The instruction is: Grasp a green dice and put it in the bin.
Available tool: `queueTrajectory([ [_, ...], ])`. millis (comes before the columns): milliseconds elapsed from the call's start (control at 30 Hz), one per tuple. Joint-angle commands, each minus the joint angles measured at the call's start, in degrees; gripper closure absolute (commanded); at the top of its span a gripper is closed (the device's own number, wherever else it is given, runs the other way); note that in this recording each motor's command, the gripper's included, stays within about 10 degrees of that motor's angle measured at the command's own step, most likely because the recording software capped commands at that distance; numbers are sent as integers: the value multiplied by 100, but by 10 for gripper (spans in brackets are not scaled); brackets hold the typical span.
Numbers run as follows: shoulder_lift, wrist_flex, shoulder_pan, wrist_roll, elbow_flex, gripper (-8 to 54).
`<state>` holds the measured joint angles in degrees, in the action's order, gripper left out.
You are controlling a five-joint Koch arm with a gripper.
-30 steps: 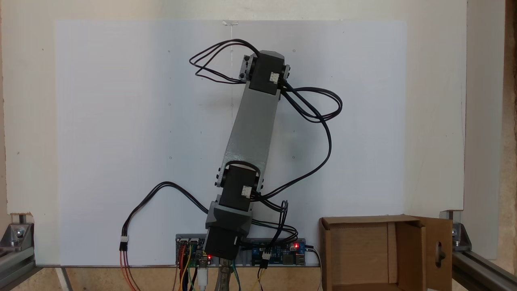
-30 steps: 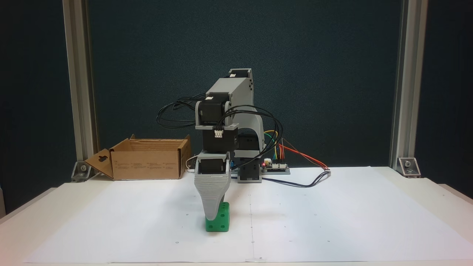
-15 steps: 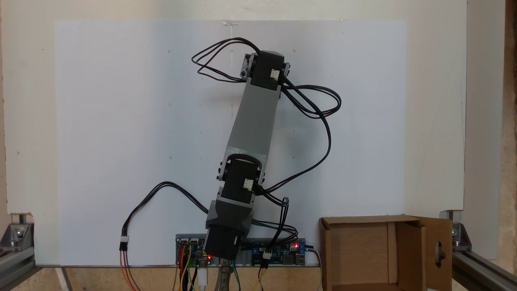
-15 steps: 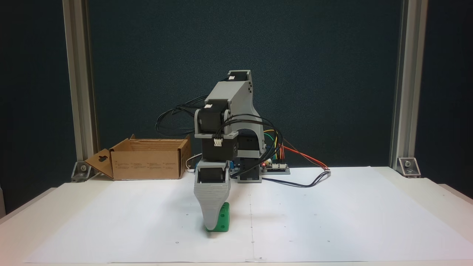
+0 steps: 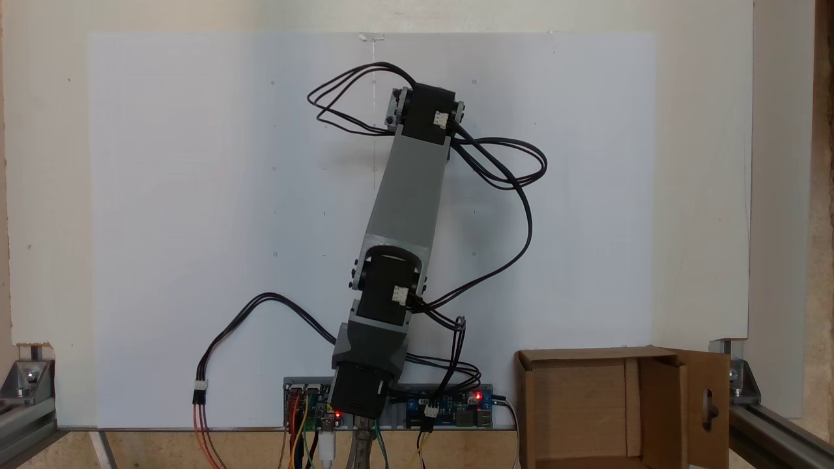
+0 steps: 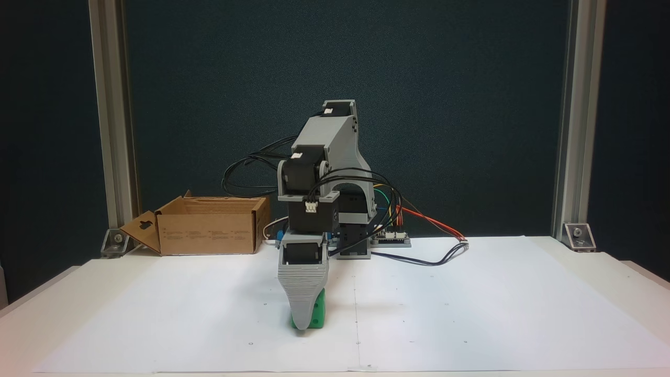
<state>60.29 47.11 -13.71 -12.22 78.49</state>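
In a fixed view the green dice (image 6: 317, 313) rests on the white paper in front of the arm's base. The gripper (image 6: 302, 323) points straight down over it, and its grey front jaw covers the dice's left part, tip close to the paper. The other jaw lies behind the first, so the gap is hidden. The bin, a brown cardboard box (image 6: 207, 233), stands at the back left of that view, well apart from the dice. From above, the bin (image 5: 525, 410) is at the lower right, and the arm (image 5: 407, 195) reaches up the sheet and covers the dice.
Controller boards and coloured wires (image 5: 449, 404) sit at the arm's base. Black cables (image 5: 521, 195) loop out to the right of the arm. Aluminium frame posts (image 6: 112, 120) stand at the table's corners. White paper (image 6: 471, 314) covers the table.
The arm has lowered the gripper further onto the green dice, so the front jaw now hides more of it. The dice and the bin have stayed in place.
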Motion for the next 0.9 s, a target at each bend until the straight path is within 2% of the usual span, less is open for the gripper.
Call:
queueTrajectory([
  [0,35,-44,53,-132,-70,60],
  [500,-18,-387,62,-132,-70,75],
  [600,-26,-413,35,-132,-70,122],
  [700,-26,-413,18,-132,-70,123],
  [867,-26,-413,-26,-105,-70,215],
])
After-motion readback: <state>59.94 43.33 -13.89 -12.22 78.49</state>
